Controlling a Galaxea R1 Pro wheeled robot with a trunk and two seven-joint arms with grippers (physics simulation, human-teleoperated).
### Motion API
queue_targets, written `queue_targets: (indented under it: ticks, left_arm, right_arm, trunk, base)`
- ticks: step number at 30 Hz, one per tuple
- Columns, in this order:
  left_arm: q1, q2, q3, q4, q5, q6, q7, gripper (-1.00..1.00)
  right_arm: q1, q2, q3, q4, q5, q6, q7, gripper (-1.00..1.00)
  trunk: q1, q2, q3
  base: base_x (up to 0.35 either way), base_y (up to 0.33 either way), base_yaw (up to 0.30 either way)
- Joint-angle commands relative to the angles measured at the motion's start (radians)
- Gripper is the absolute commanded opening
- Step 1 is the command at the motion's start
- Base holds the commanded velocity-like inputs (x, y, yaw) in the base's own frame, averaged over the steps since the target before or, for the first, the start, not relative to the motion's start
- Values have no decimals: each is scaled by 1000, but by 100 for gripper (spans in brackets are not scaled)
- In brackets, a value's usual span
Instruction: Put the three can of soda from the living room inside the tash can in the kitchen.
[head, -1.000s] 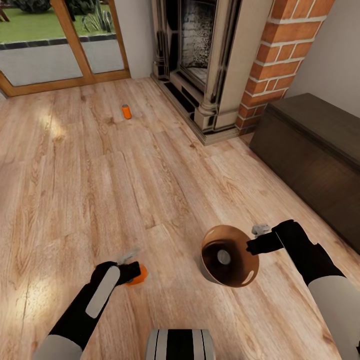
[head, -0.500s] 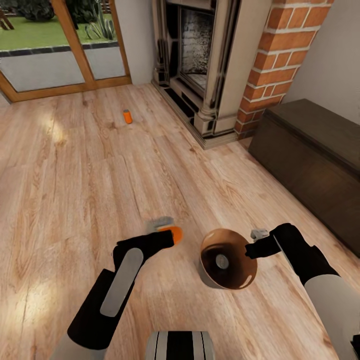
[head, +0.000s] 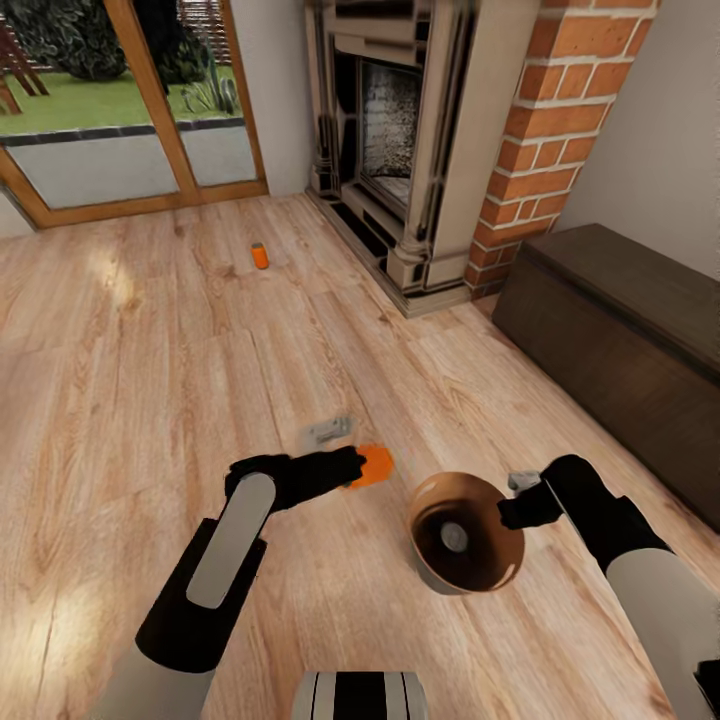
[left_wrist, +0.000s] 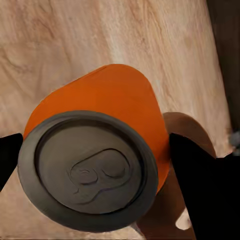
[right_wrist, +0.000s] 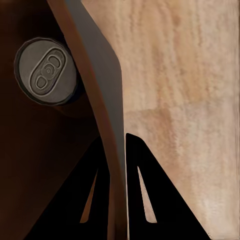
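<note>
My left gripper (head: 362, 462) is shut on an orange soda can (head: 376, 465), held above the wood floor just left of the trash can. In the left wrist view the can (left_wrist: 100, 155) sits between the two black fingers, grey top toward the camera. My right gripper (head: 518, 497) is shut on the rim of the small grey trash can (head: 480, 580), lifted off the floor with its brown inside showing. One can's grey top (head: 455, 537) lies inside it, also seen as a can (right_wrist: 46, 71) in the right wrist view. A third orange can (head: 260, 256) stands on the floor far ahead.
A red-brick fireplace (head: 520, 150) with a carved surround (head: 400, 150) stands ahead on the right. A long dark low cabinet (head: 620, 330) runs along the right wall. Glass doors with a wood frame (head: 150, 110) are at the far left. Open plank floor lies between.
My left arm has lifted the orange can from the floor at lower left and carried it right, close to the trash can's rim. The view has tilted up slightly.
</note>
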Motion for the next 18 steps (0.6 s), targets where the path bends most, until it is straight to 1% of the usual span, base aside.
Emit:
queue_targets:
  ticks: [1, 2, 3, 4, 5, 6, 7, 8, 10, 13, 15, 16, 17, 18]
  left_arm:
    - [-10, 5, 0, 0, 50, 7, -1, -100]
    - [-15, 7, 0, 0, 80, 7, -2, -100]
    - [-23, 9, 0, 0, 139, 8, -3, -100]
    - [-29, 11, 0, 0, 190, 11, -4, -100]
    - [-32, 11, 0, 0, 211, 13, -4, -100]
    - [-36, 12, 0, 0, 243, 15, -5, -100]
    - [-38, 12, 0, 0, 263, 17, -5, -100]
    - [-40, 11, 0, 0, 276, 19, -5, -100]
    - [-42, 11, 0, 0, 291, 21, -5, -100]
    - [-48, 6, -5, 0, 298, 25, -5, -100]
    - [-59, 2, -21, 0, 302, 39, -5, -100]
    - [-65, -1, -40, 1, 311, 51, -3, -100]
    - [-68, -2, -52, 1, 317, 57, 0, -100]
    - [-80, -4, -93, 2, 338, 67, 21, -100]
  right_arm:
    - [-1, 5, -1, 3, 12, 0, -10, -100]
    - [-1, 8, -1, 4, 12, 0, -14, -100]
    - [-1, 13, -1, 6, 12, 0, -20, -100]
    - [-1, 17, -1, 7, 12, 0, -24, -100]
    - [-1, 18, -1, 7, 12, 0, -25, -100]
    - [-1, 20, -1, 8, 12, 0, -27, -100]
    - [-1, 21, -1, 8, 12, 0, -29, -100]
    - [-1, 21, -1, 8, 12, 0, -30, -100]
    - [-1, 22, -1, 8, 12, 0, -31, -100]
    - [-1, 22, -1, 9, 12, 0, -31, -100]
    - [-1, 23, -1, 9, 12, 0, -32, -100]
    - [-1, 23, -1, 9, 12, 0, -32, -100]
    - [-1, 23, -1, 9, 12, 0, -32, -100]
    - [-1, 24, -1, 9, 11, 0, -32, -100]
  trunk:
    - [0, 0, 4]
    - [-1, 0, 8]
    - [-1, 1, 12]
    - [-2, 1, 16]
    - [-2, 1, 19]
    - [-3, 1, 23]
    - [-3, 2, 27]
    - [-4, 2, 31]
    - [-4, 2, 39]
    - [-6, 3, 50]
    - [-7, 4, 58]
    - [-7, 4, 62]
    - [-8, 4, 66]
    - [-8, 4, 70]
  base:
    - [0, 0, 0]
    - [0, 0, 0]
    - [0, 0, 0]
    - [0, 0, 0]
    - [0, 0, 0]
    - [0, 0, 0]
    - [0, 0, 0]
    - [0, 0, 0]
    - [0, 0, 0]
    - [0, 0, 0]
    - [0, 0, 0]
    - [0, 0, 0]
    - [0, 0, 0]
    - [0, 0, 0]
